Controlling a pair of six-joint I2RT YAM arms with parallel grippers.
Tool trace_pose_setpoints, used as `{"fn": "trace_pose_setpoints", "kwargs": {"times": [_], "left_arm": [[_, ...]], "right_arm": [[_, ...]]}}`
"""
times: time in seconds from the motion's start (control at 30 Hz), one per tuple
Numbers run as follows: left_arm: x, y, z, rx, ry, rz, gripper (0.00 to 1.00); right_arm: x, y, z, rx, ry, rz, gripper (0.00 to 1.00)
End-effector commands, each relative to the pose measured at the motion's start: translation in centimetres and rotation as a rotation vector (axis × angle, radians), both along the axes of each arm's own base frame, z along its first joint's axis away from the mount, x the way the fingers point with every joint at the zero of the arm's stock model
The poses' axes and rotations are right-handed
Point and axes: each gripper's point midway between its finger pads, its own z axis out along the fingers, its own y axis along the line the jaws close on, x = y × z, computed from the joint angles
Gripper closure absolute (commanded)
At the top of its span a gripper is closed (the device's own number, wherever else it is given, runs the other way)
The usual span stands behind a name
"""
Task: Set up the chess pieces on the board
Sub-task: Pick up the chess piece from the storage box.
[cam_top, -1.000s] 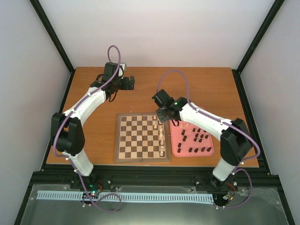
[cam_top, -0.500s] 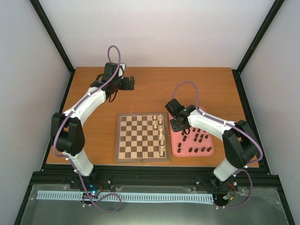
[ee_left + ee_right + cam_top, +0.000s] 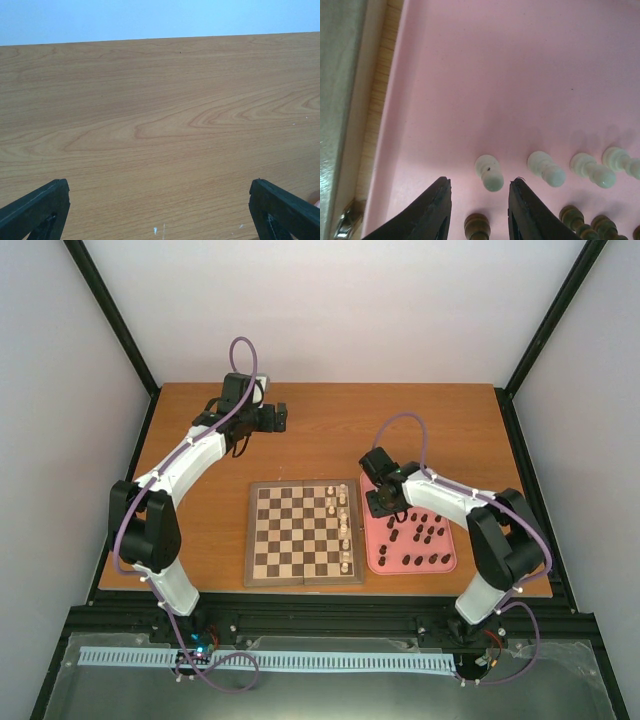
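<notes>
The chess pieces (image 3: 343,525) are standing partly along the board (image 3: 290,540), with dark ones sitting in the pink tray (image 3: 372,562). My left gripper (image 3: 159,185) is gaping wide over bare table (image 3: 160,100). My right gripper (image 3: 481,186) is hanging part-open, gripping nothing, its tips either side of a cream piece (image 3: 489,172) in the tray.

High rear overview; left wrist high over table (image 3: 160,125); right over tray (image 3: 520,75)

Board (image 3: 300,535): 1
Pink tray (image 3: 371,562): 1
Hands: 2, left hand (image 3: 159,195), right hand (image 3: 481,184)
Light pieces (image 3: 546,169) just ahead of right hand: 4
</notes>
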Motion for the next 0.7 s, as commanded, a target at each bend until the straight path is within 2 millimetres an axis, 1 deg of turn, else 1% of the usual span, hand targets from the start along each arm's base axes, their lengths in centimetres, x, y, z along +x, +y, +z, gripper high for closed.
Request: {"fn": "trace_pose_setpoints", "kwargs": {"times": [0.0, 0.3, 0.43, 0.67], "left_arm": [[0.8, 0.2, 1.4, -0.013, -0.025, 0.013, 0.0], [0.9, 0.3, 1.1, -0.007, -0.018, 0.018, 0.0], [0.9, 0.3, 1.1, -0.005, -0.016, 0.018, 0.0], [1.0, 0.2, 0.9, -0.006, -0.013, 0.016, 0.0]], "right_arm": [[0.6, -0.3, -1.0, 0.007, 0.012, -0.004, 0.67], [1.0, -0.6, -2.4, -0.003, 0.038, -0.011, 0.67], [1.0, -0.8, -2.7, -0.002, 0.043, -0.012, 0.69], [1.1, -0.6, -2.3, 0.009, 0.03, -0.015, 0.83]]}}
